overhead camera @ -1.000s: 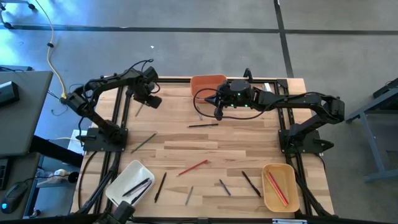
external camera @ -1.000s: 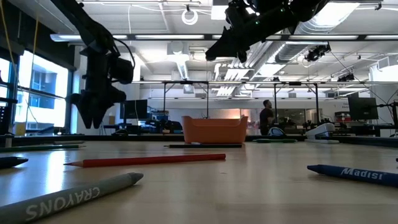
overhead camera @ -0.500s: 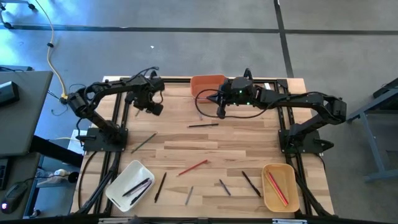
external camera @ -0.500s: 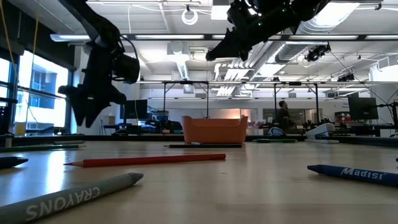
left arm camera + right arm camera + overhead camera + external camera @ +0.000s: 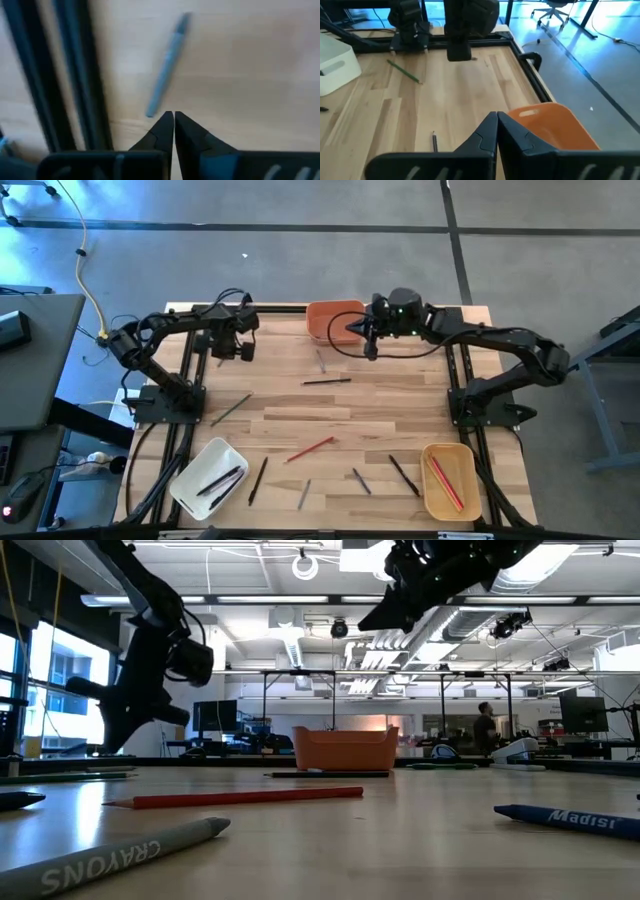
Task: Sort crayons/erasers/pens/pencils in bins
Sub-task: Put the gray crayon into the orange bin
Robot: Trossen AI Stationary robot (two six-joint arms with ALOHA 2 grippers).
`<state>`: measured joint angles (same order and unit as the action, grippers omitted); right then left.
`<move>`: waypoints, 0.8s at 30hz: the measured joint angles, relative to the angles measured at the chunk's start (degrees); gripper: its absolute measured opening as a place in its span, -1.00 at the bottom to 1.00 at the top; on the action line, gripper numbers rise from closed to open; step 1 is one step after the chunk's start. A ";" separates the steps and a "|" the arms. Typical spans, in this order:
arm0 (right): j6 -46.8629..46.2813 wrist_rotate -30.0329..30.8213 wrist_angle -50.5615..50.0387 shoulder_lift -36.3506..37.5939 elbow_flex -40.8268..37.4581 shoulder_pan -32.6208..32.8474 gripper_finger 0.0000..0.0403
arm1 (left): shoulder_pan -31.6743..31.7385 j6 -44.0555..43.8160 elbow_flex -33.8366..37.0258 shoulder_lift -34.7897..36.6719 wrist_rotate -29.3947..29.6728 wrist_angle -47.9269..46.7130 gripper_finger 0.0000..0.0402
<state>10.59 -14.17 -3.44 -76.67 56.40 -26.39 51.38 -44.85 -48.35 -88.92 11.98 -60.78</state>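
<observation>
The left claw (image 5: 244,350) hangs over the far left corner of the pale wooden table (image 5: 400,405), clenched on nothing: in its wrist view the two dark fingers (image 5: 162,131) meet tip to tip with no stick between them. Just ahead of those tips lies a thin grey-blue pencil-like stick (image 5: 167,65) flat on the boards beside the black frame rail (image 5: 75,75); its long axis runs away from the claw at a slight slant, so the near end sits almost under the fingertips. This arm is by far the nearer to it, and a pick-up would, I judge, call for the fingers to part and straddle the stick across its length. The right claw (image 5: 372,352) is likewise clenched and empty, poised above the table just beside the shallow orange plastic bin (image 5: 330,318) at the far edge. The other sticks lie scattered: a dark one (image 5: 326,381) near the middle, a red pencil (image 5: 310,449) nearer the front, with the white plastic bin (image 5: 190,480) at the front left and the tan-yellow bin (image 5: 448,448) at the front right, both already holding some.
</observation>
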 joint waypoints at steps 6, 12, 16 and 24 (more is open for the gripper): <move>1.22 -1.95 -0.68 0.40 0.00 -0.76 -0.99 | -0.11 -4.35 0.08 -0.62 8.87 0.39 -0.95; 2.19 -2.95 -0.65 0.40 0.00 -1.01 -0.99 | 2.71 -1.82 0.08 -4.24 10.08 1.15 -0.94; 2.97 -2.98 -0.67 0.40 0.00 -1.01 -0.99 | 3.27 -0.34 0.08 -7.08 9.83 3.24 -0.94; 2.98 -3.00 -0.68 0.40 0.00 -1.01 -0.99 | 2.82 2.62 -0.06 -10.73 8.17 5.36 -0.94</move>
<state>13.57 -17.17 -4.12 -76.27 56.40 -27.40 54.20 -42.23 -48.41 -99.66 20.15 -55.42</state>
